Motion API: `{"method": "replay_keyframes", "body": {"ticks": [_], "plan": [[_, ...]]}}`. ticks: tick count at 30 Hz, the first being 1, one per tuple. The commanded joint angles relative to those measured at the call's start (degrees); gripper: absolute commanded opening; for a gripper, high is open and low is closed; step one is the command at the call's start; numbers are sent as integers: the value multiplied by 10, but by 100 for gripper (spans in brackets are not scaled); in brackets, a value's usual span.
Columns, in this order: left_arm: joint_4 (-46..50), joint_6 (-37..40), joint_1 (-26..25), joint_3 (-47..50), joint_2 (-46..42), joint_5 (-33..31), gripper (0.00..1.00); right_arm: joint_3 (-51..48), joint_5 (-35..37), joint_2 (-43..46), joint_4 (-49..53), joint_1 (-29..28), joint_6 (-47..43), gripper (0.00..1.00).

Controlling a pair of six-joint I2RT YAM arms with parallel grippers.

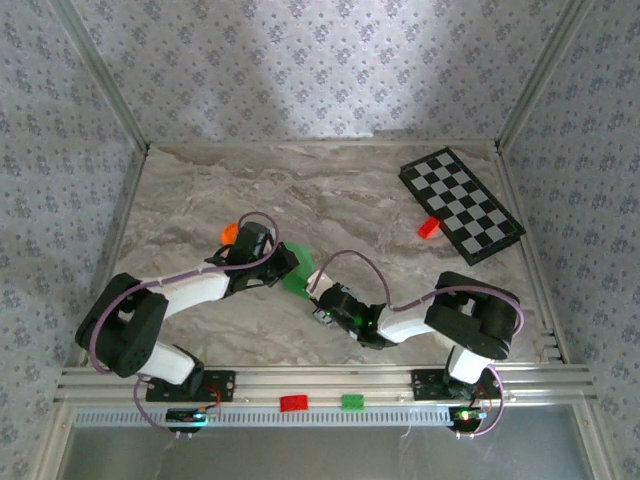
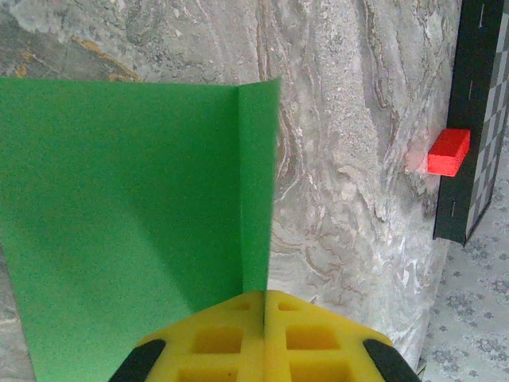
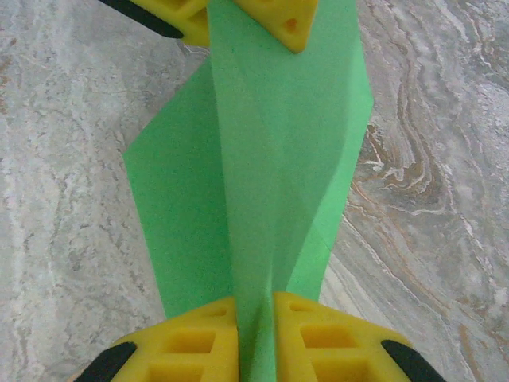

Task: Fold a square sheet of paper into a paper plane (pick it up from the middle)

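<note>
Soft even overhead light, brighter patch on the back wall [image 1: 300, 50], faint shadows on the marble tabletop [image 1: 330, 190], close-up green paper [image 2: 119, 199] slightly blurred.

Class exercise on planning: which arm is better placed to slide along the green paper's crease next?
Probably right: the right gripper loosely straddles the green paper at its crease, which runs straight ahead to the left gripper.

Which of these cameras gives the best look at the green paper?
The right wrist view: the green paper shows its creases and layered folds. The left wrist view shows two panels meeting at a crease, cut off at the edge; the top view, just a small, distant patch.
</note>
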State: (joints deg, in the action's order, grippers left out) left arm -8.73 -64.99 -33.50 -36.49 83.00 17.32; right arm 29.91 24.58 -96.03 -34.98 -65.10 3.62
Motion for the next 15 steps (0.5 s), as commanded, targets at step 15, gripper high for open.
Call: {"method": "replay_keyframes", "body": {"ticks": [15], "plan": [[26,16,-1,-17,-9,-6,25,-6,-48,2,-9,18,28,7]]}}
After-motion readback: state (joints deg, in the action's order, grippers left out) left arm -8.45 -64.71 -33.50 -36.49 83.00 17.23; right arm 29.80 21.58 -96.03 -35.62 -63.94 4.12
